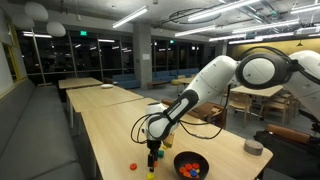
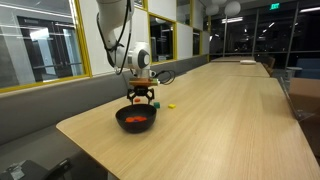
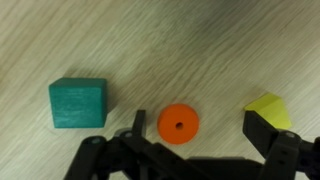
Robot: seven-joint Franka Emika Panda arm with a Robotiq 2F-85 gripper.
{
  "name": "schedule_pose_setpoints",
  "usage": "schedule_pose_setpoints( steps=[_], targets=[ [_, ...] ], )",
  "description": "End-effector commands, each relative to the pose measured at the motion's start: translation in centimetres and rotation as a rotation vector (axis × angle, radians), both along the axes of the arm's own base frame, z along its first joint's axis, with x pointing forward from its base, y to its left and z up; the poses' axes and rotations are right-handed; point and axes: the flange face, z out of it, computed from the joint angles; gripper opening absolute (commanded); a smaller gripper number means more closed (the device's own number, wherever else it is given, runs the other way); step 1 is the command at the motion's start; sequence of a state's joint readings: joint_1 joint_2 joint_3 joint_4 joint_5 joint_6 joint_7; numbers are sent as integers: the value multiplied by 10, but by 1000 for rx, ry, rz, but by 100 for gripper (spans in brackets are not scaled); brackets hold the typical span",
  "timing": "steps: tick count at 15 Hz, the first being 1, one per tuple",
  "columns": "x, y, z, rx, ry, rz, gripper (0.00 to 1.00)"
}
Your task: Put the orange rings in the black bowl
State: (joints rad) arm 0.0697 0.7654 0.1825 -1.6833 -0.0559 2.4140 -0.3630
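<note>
In the wrist view an orange ring [image 3: 179,124] lies flat on the wooden table between my gripper's [image 3: 200,128] two open black fingers, nearer the left one. The black bowl [image 1: 190,165] stands on the table near my gripper [image 1: 153,153] and holds orange-red pieces; it also shows in an exterior view [image 2: 136,118] just in front of my gripper [image 2: 142,97]. My gripper is low over the table and holds nothing.
A teal block [image 3: 78,104] lies left of the ring and a yellow piece [image 3: 268,106] lies at the right finger. A small red piece [image 1: 134,167] and a yellow piece [image 2: 171,104] lie on the table. A grey round container [image 1: 253,147] stands further along the table.
</note>
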Motion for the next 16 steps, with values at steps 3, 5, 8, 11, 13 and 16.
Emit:
schedule_pose_setpoints(
  steps=[3, 5, 8, 11, 13, 16],
  targets=[
    [-1, 2, 7, -13, -17, 31, 72],
    [-1, 2, 9, -19, -21, 34, 58],
    [-1, 0, 12, -31, -29, 40, 33],
    [-1, 0, 17, -50, -29, 48, 21],
    [-3, -1, 27, -60, -36, 54, 22],
    [-7, -8, 52, -63, -58, 39, 22]
  ],
)
